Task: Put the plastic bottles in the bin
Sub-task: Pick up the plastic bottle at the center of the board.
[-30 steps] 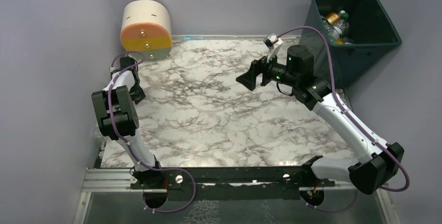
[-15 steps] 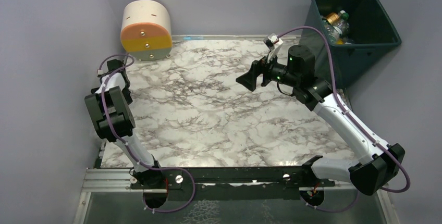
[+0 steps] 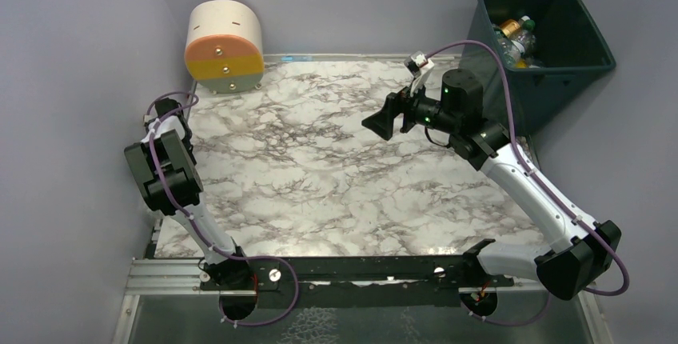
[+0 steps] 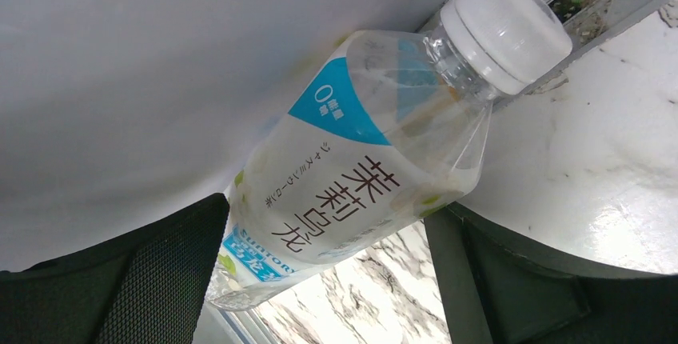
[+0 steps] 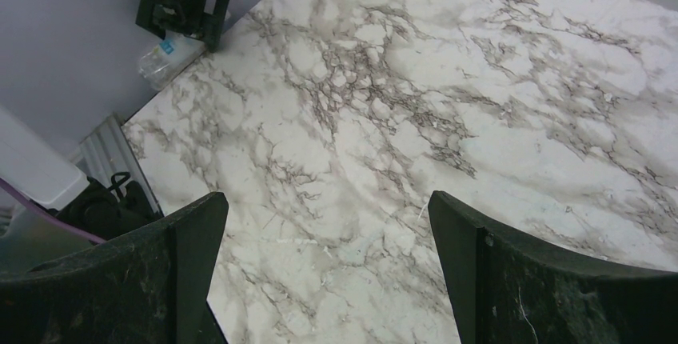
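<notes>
Left gripper (image 4: 328,276), jaws wide, straddles a clear white-capped plastic bottle (image 4: 360,176) (at the left edge of the marbled table (image 3: 320,184)). Right gripper (image 3: 382,125) hangs released, empty, near the dark teal square plastic bin (image 3: 553,88), far right.

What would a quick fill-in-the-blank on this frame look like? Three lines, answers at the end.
1. The bottle lying between the open fingers of the left gripper has a ___ cap.
2. The right gripper hangs open over the table and holds ___.
3. In the top view, the bin stands by the table's far ___ corner.

Missing words: white; nothing; right.
</notes>
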You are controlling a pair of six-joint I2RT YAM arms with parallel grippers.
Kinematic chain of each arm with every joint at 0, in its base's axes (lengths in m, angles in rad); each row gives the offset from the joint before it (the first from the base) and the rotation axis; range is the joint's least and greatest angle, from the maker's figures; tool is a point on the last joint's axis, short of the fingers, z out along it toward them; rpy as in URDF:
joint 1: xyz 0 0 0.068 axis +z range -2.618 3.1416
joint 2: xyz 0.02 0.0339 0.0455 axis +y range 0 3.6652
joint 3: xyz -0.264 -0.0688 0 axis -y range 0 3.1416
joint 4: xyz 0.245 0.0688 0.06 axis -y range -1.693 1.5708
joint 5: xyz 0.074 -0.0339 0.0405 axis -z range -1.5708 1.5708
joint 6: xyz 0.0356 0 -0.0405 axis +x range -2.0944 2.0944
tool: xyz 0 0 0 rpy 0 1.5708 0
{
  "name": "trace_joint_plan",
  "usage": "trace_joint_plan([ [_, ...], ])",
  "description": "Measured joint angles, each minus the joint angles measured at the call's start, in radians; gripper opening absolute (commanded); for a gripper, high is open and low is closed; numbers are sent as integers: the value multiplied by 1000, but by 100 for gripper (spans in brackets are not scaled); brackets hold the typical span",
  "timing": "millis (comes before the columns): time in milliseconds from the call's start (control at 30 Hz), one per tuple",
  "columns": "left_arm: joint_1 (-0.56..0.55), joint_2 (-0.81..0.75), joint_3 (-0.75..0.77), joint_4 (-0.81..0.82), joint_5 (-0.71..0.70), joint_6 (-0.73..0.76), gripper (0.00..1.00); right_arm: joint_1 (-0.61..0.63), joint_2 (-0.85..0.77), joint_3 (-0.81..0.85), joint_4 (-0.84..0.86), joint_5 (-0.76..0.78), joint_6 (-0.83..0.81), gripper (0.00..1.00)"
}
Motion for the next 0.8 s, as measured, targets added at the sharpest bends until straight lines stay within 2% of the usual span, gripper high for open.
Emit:
trace_joint_plan([
  [133,0,0,-6,8,-1,1,94,0,0,0,0,0,0,99],
  [333,-1,-8,-35,33,-16,5,59,0,0,0,4,0,0,99],
  [667,-3,-63,-61,14,-26,38,57,0,0,-12,14,-1,0,99],
  [800,-11,-119,-61,2,41,3,57,0,0,-12,14,-2,0,99],
])
